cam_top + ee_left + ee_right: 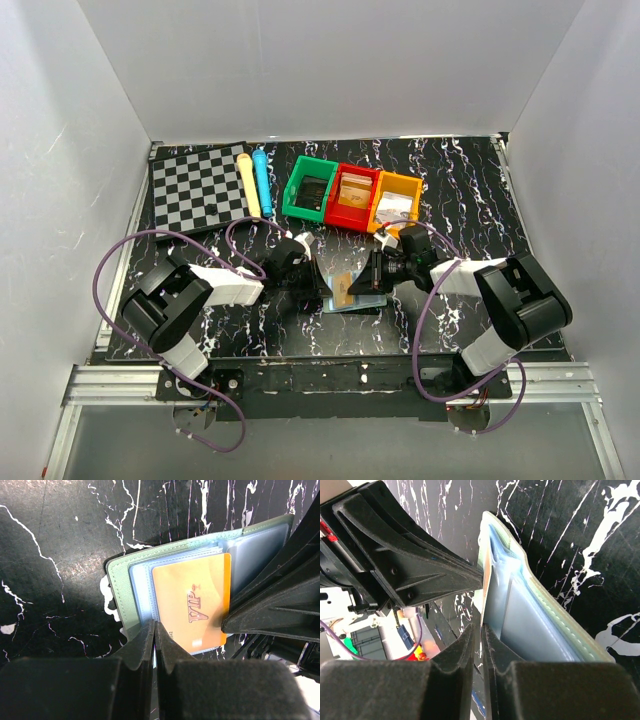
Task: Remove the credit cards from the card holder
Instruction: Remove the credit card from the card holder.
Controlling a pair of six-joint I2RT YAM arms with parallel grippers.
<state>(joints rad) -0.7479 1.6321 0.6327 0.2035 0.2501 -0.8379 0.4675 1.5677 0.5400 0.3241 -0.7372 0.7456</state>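
Observation:
The card holder (358,304) lies open on the black marbled table between my two grippers, pale blue sleeves (142,590) inside a pale green cover (555,612). A tan-orange credit card (192,605) marked VIP sits in one sleeve, its thin edge (486,592) seen end-on in the right wrist view. My left gripper (155,629) is shut, its tips resting on the holder's near edge (322,289). At the card's far edge my right gripper (481,630) has its jaws almost together, pinching that edge (373,283).
Green (310,188), red (352,196) and orange (396,204) bins stand in a row just behind the holder. A checkerboard (200,188) lies at the back left with a yellow stick (247,185) and a blue stick (263,180) beside it.

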